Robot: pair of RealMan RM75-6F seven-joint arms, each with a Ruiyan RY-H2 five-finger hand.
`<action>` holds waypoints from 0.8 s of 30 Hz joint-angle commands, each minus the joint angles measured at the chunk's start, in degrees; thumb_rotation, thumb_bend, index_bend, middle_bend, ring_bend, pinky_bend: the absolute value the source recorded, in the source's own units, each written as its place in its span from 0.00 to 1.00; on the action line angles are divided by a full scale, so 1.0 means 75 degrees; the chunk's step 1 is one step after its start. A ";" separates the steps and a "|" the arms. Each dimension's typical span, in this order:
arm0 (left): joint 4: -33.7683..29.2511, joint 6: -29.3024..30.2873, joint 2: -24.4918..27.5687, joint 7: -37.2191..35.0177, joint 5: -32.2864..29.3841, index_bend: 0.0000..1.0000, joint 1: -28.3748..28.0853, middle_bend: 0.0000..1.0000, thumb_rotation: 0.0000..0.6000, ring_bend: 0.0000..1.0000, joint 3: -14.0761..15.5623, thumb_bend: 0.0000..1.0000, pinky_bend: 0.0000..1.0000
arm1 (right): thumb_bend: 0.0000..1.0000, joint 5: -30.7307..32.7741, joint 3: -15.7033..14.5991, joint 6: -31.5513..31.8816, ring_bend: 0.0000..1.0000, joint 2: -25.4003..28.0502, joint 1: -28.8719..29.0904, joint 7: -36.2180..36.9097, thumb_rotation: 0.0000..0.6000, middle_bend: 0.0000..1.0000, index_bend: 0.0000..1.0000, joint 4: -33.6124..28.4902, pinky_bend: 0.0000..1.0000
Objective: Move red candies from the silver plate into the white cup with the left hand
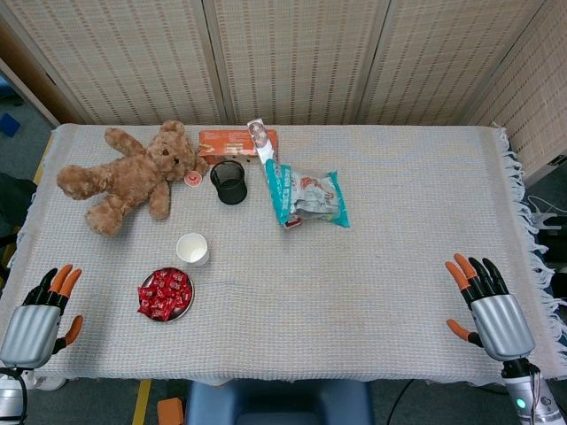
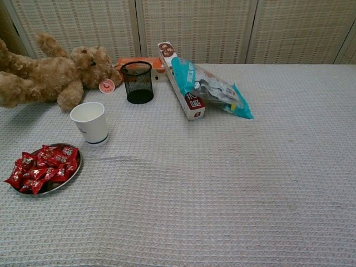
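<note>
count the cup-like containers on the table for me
2. The white cup stands just beyond the silver plate of red candies; the black mesh cup stands farther back, beside the teddy bear. None seem hidden.

1. Plate [image 1: 183,309] of candies [image 1: 165,293] sits near the table's [image 1: 372,292] front-left.
2. Cup [image 1: 192,250] just beside the plate, at its 1 o'clock.
3. Mesh pot [image 1: 229,182] at the cup's 1 o'clock, bear [image 1: 128,174] at its 10.
4. Snack bag [image 1: 308,197] at the pot's 3 o'clock.
</note>
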 commanded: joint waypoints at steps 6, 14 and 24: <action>0.0047 -0.0032 -0.0036 -0.0015 0.0185 0.00 -0.0041 0.00 1.00 0.00 0.0081 0.41 0.23 | 0.07 -0.0015 -0.0039 -0.0087 0.00 0.0027 0.0005 -0.0009 1.00 0.00 0.00 -0.0050 0.00; -0.0040 -0.0452 -0.0033 -0.0087 0.1152 0.00 -0.0189 0.00 1.00 0.04 0.0778 0.41 0.40 | 0.07 -0.0043 -0.0037 -0.0086 0.00 0.0007 -0.0002 -0.0053 1.00 0.00 0.00 -0.0085 0.00; -0.0141 -0.1604 -0.0887 0.1504 0.1098 0.00 -0.0701 0.01 1.00 0.06 0.0708 0.41 0.61 | 0.07 -0.0226 -0.0049 0.0107 0.00 0.0048 -0.0039 0.0150 1.00 0.00 0.00 -0.0040 0.00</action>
